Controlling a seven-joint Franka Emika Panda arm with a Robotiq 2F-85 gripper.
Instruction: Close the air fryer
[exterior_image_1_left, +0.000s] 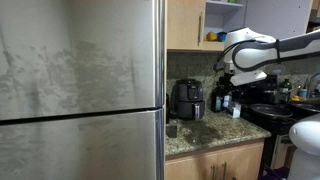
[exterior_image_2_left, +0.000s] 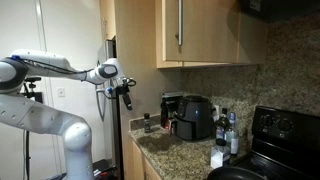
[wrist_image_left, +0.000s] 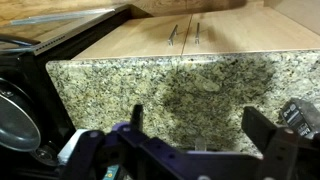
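The air fryer (exterior_image_1_left: 186, 98) is a black boxy appliance that stands on the granite countertop (exterior_image_1_left: 205, 133) against the backsplash; it shows in both exterior views (exterior_image_2_left: 191, 116). Its front drawer with the handle seems to stick out slightly, but I cannot tell for sure. My gripper (exterior_image_2_left: 126, 94) hangs in the air above the counter's front edge, well apart from the fryer, also in an exterior view (exterior_image_1_left: 224, 76). In the wrist view the gripper (wrist_image_left: 200, 132) is open and empty over the granite (wrist_image_left: 190, 80).
Dark bottles (exterior_image_2_left: 226, 130) and a small white container (exterior_image_2_left: 216, 157) stand next to the fryer. A black stove (exterior_image_2_left: 282, 128) with a pan (exterior_image_2_left: 236, 172) is beyond them. A steel fridge (exterior_image_1_left: 80, 90) borders the counter. Wooden cabinets (exterior_image_2_left: 195, 30) hang above.
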